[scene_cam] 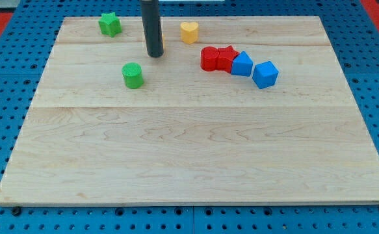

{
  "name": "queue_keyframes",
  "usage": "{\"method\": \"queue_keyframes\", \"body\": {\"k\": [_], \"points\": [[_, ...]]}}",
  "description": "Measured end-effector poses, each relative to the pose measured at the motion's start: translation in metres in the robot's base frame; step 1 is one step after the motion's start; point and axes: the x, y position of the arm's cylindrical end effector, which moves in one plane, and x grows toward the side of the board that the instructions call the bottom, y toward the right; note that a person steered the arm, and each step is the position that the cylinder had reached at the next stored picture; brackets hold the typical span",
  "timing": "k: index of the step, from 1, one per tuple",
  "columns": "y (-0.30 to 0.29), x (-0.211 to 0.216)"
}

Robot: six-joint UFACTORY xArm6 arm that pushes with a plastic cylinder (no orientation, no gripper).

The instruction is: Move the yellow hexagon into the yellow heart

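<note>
The yellow heart (189,31) lies near the view's top, a little right of the middle. My dark rod comes down from the top edge and my tip (154,56) rests on the board left of the heart. Only a thin yellow sliver (164,43) shows at the rod's right side; it looks like the yellow hexagon, mostly hidden behind the rod. That sliver sits a short gap left of the heart and does not touch it.
A green star (110,24) lies at the top left. A green cylinder (132,75) sits below and left of my tip. Two red blocks (216,58) and two blue blocks (242,64) (265,74) form a touching row at the right.
</note>
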Motion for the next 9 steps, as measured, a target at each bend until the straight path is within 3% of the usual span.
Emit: {"method": "queue_keyframes", "body": {"k": [1, 2, 3, 4, 5, 6, 7, 9], "points": [[0.009, 0.004], [-0.041, 0.032], [-0.084, -0.002], [-0.038, -0.034], [0.004, -0.037], [0.000, -0.025], [-0.040, -0.022], [-0.026, -0.018]]}}
